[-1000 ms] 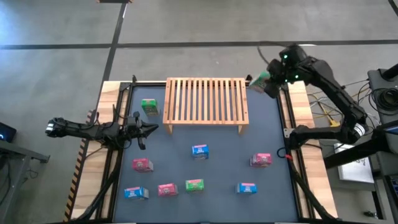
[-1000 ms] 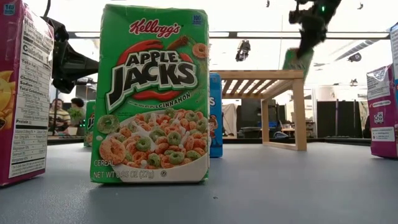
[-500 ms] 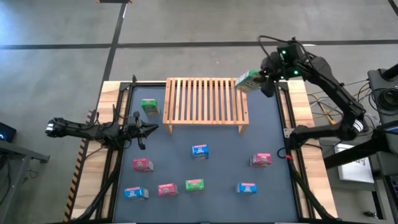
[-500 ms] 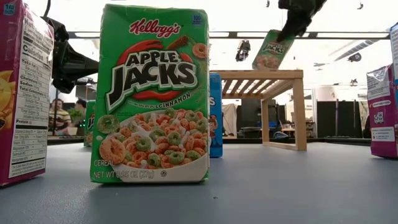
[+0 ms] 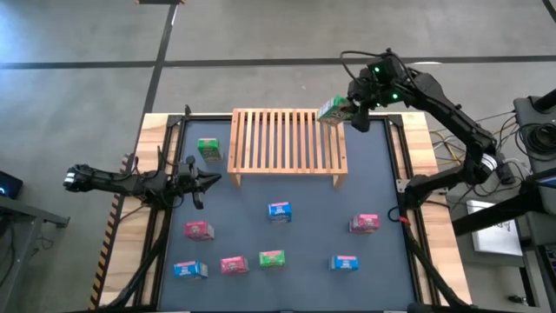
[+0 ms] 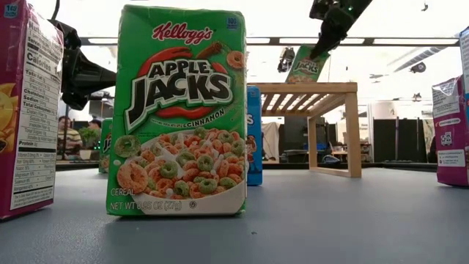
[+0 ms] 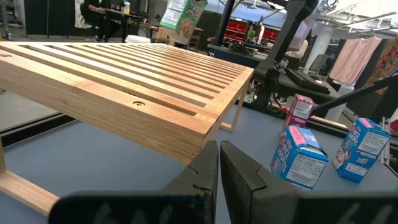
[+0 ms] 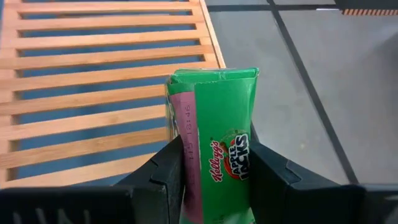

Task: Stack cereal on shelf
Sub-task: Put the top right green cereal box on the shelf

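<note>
My right gripper [image 5: 349, 111] is shut on a green cereal box [image 5: 333, 109] held in the air over the far right corner of the wooden slatted shelf [image 5: 287, 142]; the box also shows in the low view [image 6: 308, 64] and the right wrist view [image 8: 217, 149]. My left gripper [image 5: 211, 179] is shut and waits low at the table's left, near the shelf's near left leg. Another green box [image 5: 208, 149] stands on the table left of the shelf. Several blue, pink and green boxes stand on the near half of the table. My right gripper pinches the green box between its two fingers [image 8: 171, 171], one on each broad face, near the box's upper end [image 6: 316, 53]. The fingers come from above, slanting from the far right. The box is lifted clear and hangs tilted below the fingers, above the shelf's far right corner.
Near the front stand a blue box [image 5: 279, 210], pink boxes [image 5: 364, 223] [image 5: 199, 229] [image 5: 233, 265], a green one [image 5: 272, 258] and blue ones [image 5: 345, 263] [image 5: 189, 269]. The shelf top carries nothing. Black frame rails [image 5: 396, 165] border the dark table.
My right gripper has carried the green box up and toward the table's left, from beside the shelf's far right corner to above that corner. The box, lifted clear throughout, now hangs tilted over the slats. The left arm has kept still.
</note>
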